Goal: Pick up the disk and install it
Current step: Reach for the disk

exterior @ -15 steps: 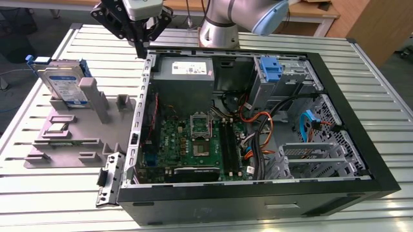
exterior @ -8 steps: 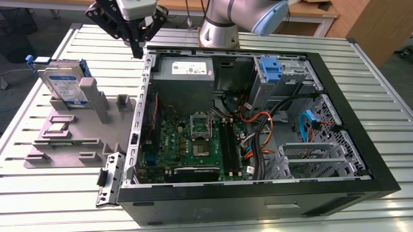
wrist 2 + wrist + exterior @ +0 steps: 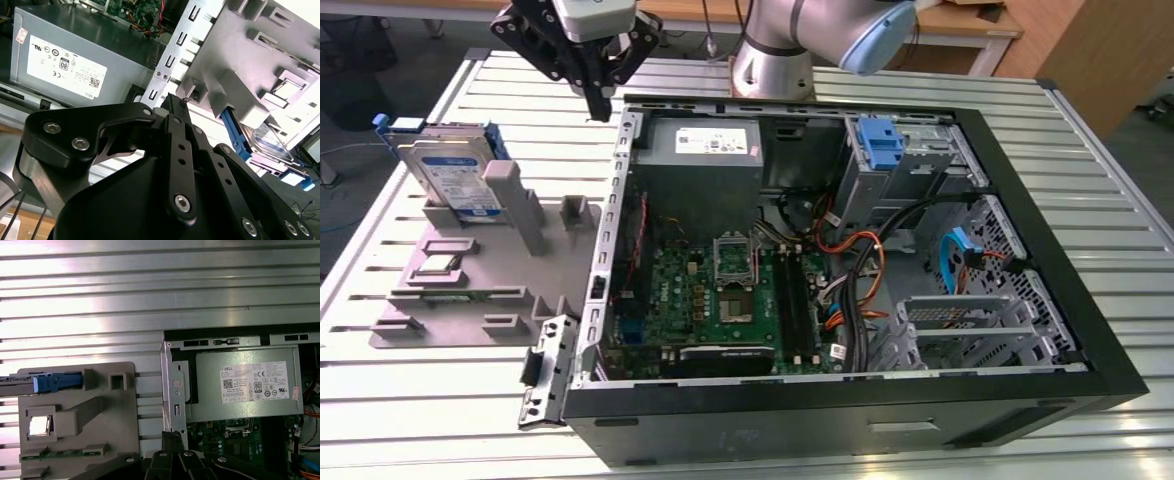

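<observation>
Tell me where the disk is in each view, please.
Exterior view: disk stands on edge in the grey holder, at the exterior view's left of the case.
Second wrist view: its labelled face shows beside the holder.
First wrist view: disk seen edge-on at the holder's rim.
Shared landmark: the holder.

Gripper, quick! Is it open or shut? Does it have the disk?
Gripper: shut, holding nothing. The disk sits in the grey holder.
</observation>
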Robot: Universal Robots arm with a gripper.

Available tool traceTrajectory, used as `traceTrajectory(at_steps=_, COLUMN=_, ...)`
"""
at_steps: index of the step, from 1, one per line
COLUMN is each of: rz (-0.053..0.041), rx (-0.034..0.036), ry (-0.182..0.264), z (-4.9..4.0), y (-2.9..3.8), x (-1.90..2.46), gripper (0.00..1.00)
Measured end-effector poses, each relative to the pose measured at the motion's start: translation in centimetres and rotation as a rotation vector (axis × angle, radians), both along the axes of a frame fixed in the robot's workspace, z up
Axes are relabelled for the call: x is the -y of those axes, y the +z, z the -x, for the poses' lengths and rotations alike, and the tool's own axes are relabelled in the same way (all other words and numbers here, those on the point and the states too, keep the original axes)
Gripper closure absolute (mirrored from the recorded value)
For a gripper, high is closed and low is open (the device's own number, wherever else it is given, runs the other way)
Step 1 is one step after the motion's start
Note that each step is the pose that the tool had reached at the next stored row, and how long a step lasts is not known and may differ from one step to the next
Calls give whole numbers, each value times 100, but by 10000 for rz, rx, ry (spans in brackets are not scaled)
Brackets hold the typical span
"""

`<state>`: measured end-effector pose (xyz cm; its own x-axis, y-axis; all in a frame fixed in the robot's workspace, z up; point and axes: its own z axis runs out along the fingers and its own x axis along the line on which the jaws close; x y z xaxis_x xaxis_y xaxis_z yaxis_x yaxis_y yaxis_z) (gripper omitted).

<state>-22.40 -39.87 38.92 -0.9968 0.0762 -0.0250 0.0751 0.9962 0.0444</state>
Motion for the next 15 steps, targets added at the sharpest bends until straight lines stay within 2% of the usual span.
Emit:
traceTrajectory(at_steps=6, rz=0, rx=0, ry=-1, z=7, y=0, x=0, gripper=89)
traceTrajectory(at_steps=15, rz=0, rx=19, ry=0, z=91, y=0, x=0, gripper=89)
